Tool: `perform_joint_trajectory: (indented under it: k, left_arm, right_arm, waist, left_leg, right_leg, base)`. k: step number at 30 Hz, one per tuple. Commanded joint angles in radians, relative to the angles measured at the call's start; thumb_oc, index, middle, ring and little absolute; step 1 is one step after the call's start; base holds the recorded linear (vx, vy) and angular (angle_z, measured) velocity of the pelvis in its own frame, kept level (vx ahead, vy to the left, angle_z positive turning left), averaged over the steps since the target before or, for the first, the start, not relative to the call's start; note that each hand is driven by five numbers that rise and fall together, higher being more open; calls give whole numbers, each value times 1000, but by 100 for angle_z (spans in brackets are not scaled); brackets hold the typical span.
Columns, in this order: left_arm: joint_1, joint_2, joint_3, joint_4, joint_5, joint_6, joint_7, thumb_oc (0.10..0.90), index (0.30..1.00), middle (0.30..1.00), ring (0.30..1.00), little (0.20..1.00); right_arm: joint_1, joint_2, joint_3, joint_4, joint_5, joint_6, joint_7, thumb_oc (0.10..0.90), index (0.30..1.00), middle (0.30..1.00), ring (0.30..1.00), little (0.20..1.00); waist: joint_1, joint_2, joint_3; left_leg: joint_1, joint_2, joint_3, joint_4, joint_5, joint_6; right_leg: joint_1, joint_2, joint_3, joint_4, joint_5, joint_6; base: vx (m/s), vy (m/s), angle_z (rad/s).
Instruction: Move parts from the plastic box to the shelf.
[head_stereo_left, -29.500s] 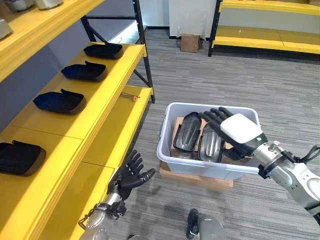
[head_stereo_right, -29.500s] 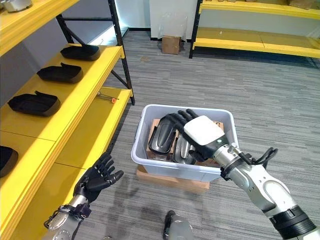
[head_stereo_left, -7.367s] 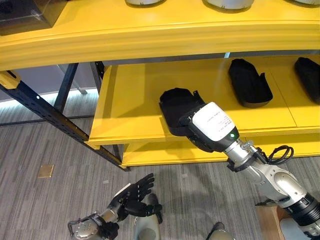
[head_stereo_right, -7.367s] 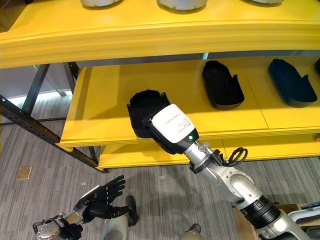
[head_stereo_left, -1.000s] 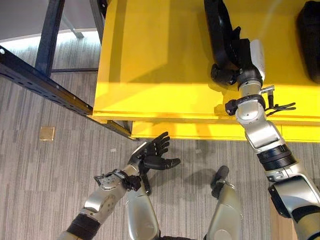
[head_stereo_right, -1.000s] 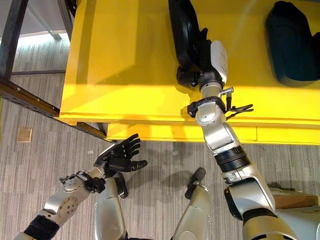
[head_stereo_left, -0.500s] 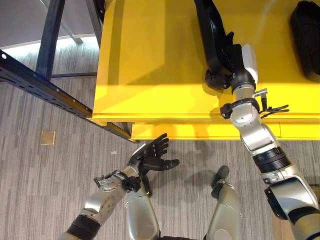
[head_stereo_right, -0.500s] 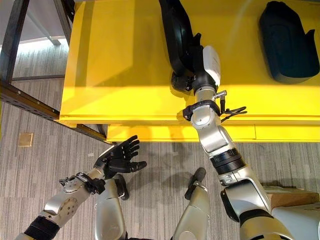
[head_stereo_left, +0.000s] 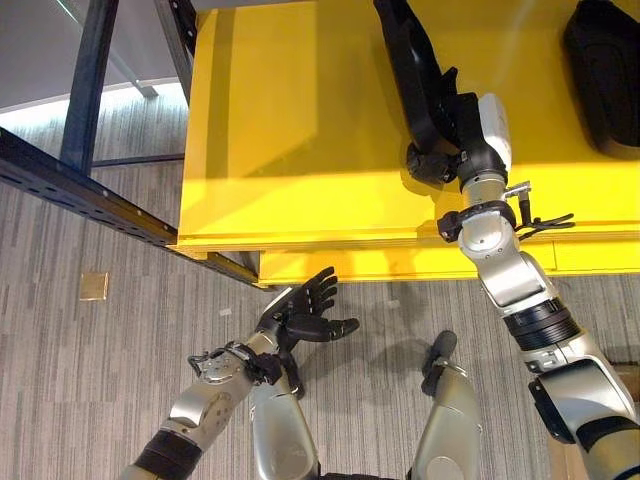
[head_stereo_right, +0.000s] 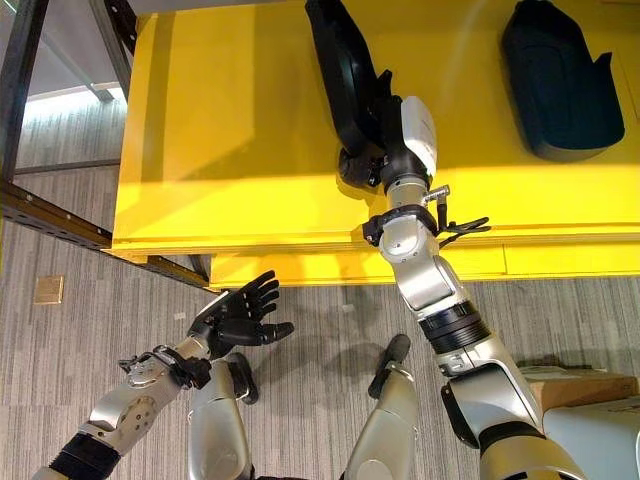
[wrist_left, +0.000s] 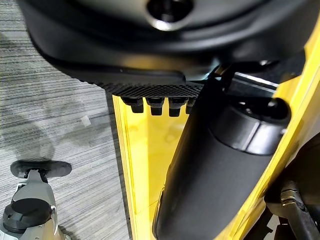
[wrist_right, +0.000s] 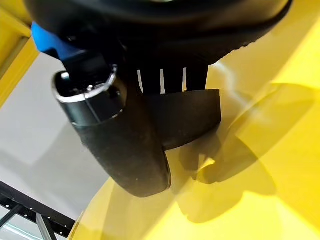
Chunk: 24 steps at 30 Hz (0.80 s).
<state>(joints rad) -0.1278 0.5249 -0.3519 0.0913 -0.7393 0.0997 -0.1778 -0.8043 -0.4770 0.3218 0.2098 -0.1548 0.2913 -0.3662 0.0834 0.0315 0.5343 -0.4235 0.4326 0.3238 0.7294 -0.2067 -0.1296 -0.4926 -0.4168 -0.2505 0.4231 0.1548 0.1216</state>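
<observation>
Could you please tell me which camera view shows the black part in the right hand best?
The right eye view: the black part shows nearly whole on the yellow shelf, with the right hand gripping it. The left eye view crops its far end; the right wrist view shows one edge.

A warehouse: yellow steel shelf (head_stereo_left: 300, 130), grey carpet floor (head_stereo_left: 90, 380)

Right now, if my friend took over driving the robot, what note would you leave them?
Right hand: up on the yellow shelf, fingers curled round the end of a black part that stands on its edge, not yet let go.
Left hand: open, low over the floor, holding nothing.
Another black part already lies flat on the shelf to the right.
Done: the part has reached the shelf.
Left: probably lay it flat, release it, then fetch more from the box.
</observation>
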Motion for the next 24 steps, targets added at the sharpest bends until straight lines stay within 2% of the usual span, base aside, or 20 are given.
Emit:
perform_joint_trajectory:
  k: [1, 8, 13, 24]
  left_arm:
    - [9, -16, 12, -125, -3, -88, -27, 900, 1000, 1000, 1000, 1000]
    - [7, -19, 15, -126, -3, -83, -26, 900, 1000, 1000, 1000, 1000]
    - [9, -18, 20, -127, -2, -81, -28, 900, 1000, 1000, 1000, 1000]
    - [3, -12, 28, -128, -6, -73, -36, 900, 1000, 1000, 1000, 1000]
  right_arm:
    - [-60, -37, -27, -85, -86, -65, 4, 900, 1000, 1000, 1000, 1000]
    - [-58, -50, -11, -104, -195, -78, 23, 900, 1000, 1000, 1000, 1000]
    - [-59, -60, 3, -104, -242, -61, 32, 900, 1000, 1000, 1000, 1000]
    - [-72, -67, 18, -70, -239, -43, 47, 900, 1000, 1000, 1000, 1000]
  waist:
    - [6, 23, -14]
    - [3, 22, -14]
    - [5, 20, -14]
    - [9, 15, -14]
  left_leg:
    - [60, -83, 34, -145, -3, 74]
    - [68, -84, 33, -148, -2, 74]
    - [70, -83, 29, -144, -5, 74]
    - [76, -80, 25, -141, -6, 71]
  right_leg:
    - [30, -5, -2, 272, -356, 20]
    - [36, -6, 2, 269, -354, 21]
    - [38, -8, 3, 273, -356, 22]
    - [47, -11, 3, 273, -356, 24]
  base:
    - [0, 0, 0]
    - [0, 0, 0]
    - [0, 0, 0]
    - [0, 0, 0]
